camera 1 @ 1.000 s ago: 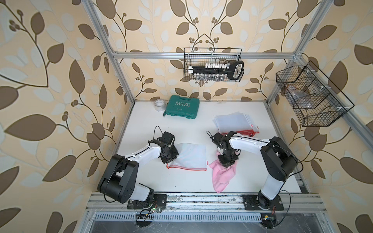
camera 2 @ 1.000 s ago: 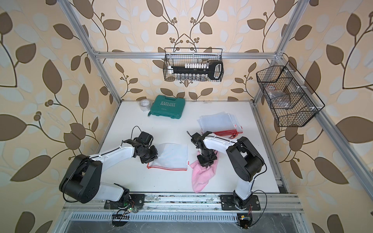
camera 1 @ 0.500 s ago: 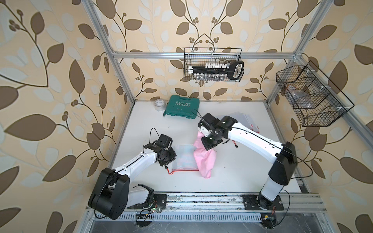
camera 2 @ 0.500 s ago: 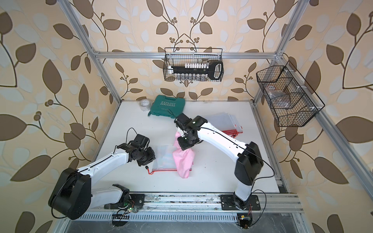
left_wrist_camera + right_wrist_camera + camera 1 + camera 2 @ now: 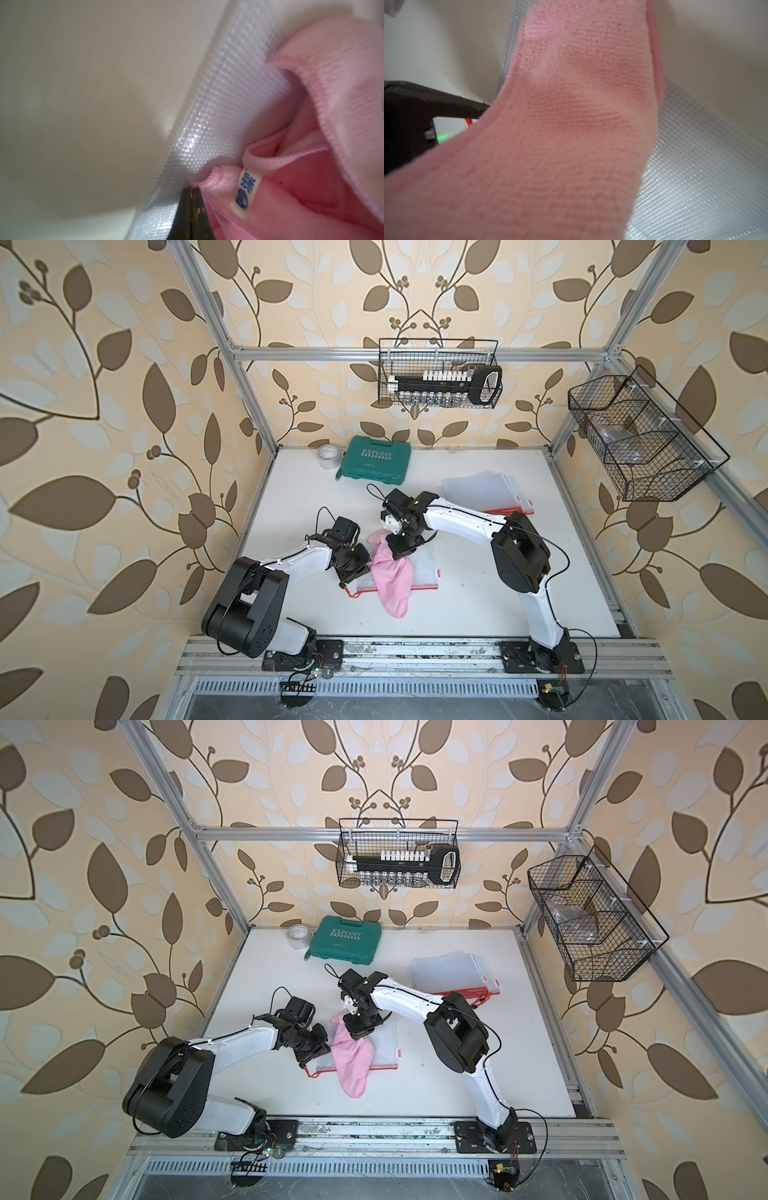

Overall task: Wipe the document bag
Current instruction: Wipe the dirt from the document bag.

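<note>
Document bag (image 5: 422, 568), translucent mesh with a red zip edge toward the front rail, lies flat on the white surface (image 5: 478, 605), mid-width and nearer the front than the back. Pink cloth (image 5: 392, 578) is draped across its left half, one end spilling off the front edge onto the surface. Right gripper (image 5: 401, 549) is down over the back part of the bag, jaws closed on the cloth's upper end; in the right wrist view the cloth (image 5: 560, 135) fills most of the frame, with bag mesh (image 5: 695, 176) beside it. Left gripper (image 5: 355, 568) sits at the bag's left edge, jaws closed; whether they pinch the bag I cannot tell. The left wrist view shows the bag's edge (image 5: 218, 104) close up, cloth folds (image 5: 332, 104) against it, and a white tag with blue print (image 5: 246, 192) sewn to the cloth. A red pull cord (image 5: 352, 594) trails from the bag's front-left corner. Back of the surface: green case (image 5: 376, 458) with a tape roll (image 5: 329, 455) just beside it. Back right: a stack of similar bags (image 5: 478, 491), well apart. Both top views agree on the bag (image 5: 384, 1048) and cloth (image 5: 353, 1056).
</note>
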Tool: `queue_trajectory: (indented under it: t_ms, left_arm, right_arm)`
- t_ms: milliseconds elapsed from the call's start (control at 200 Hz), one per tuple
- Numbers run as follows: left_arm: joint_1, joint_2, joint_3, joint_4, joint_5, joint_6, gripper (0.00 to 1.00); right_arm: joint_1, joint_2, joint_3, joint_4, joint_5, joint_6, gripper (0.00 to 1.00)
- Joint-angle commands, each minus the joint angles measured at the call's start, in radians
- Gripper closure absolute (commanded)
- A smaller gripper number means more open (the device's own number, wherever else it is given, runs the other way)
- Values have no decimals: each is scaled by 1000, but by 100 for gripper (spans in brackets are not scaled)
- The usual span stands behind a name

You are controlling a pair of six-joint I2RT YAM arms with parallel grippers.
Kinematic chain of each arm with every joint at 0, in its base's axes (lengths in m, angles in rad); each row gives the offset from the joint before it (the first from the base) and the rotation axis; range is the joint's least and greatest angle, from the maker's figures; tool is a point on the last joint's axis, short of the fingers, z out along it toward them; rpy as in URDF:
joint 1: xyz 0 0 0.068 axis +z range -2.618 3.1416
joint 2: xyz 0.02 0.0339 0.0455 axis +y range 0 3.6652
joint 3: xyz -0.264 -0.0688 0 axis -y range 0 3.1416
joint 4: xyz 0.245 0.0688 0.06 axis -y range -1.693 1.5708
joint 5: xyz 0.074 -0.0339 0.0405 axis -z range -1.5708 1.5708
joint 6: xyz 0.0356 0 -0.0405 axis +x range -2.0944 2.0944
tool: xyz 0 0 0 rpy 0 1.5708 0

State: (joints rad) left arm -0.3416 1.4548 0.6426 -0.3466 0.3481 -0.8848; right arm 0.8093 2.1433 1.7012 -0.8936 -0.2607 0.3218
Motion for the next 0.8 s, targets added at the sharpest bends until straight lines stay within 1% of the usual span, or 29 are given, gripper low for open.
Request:
queue_trajectory:
  t_ms: [0, 70, 180, 225, 270, 315, 355, 375, 475, 525, 630, 690, 750, 795]
  left_arm:
    - [-8, 89, -11, -96, -65, 7, 100]
    - [-4, 118, -9, -121, -85, -2, 100]
    - [7, 127, -19, -120, -77, 1, 100]
    - [10, 115, -23, -111, -75, 2, 100]
    - [10, 100, -25, -103, -70, 5, 100]
    - [10, 89, -25, -97, -64, 10, 100]
    - [10, 83, -24, -93, -58, 13, 100]
    - [10, 79, -23, -90, -55, 15, 100]
    - [10, 58, -32, -79, -47, 11, 100]
    - [9, 49, -32, -84, -51, 6, 100]
    - [9, 43, -30, -91, -58, 1, 100]
    - [9, 39, -32, -99, -64, -3, 100]
    - [9, 36, -32, -103, -69, -6, 100]
    - [8, 33, -33, -108, -74, -9, 100]
  right_arm:
    - [-8, -2, -38, -51, 84, 0, 100]
    - [-35, -26, -75, -111, 183, -4, 100]
    - [-100, -119, -199, -165, 381, -10, 100]
    - [-149, -153, -238, -179, 451, -19, 100]
    - [-165, -173, -251, -194, 488, -34, 100]
    - [-160, -181, -234, -208, 491, -50, 100]
    - [-139, -179, -193, -214, 455, -63, 100]
    - [-127, -177, -170, -209, 418, -71, 100]
    - [-73, -147, -48, -103, 152, -60, 100]
    - [-51, -101, 25, -48, 41, -46, 100]
    - [-21, 52, 193, -3, -136, -8, 100]
    - [-7, 138, 257, 3, -194, 11, 100]
    - [-5, 201, 275, 19, -240, 37, 100]
    - [-6, 222, 267, 16, -227, 43, 100]
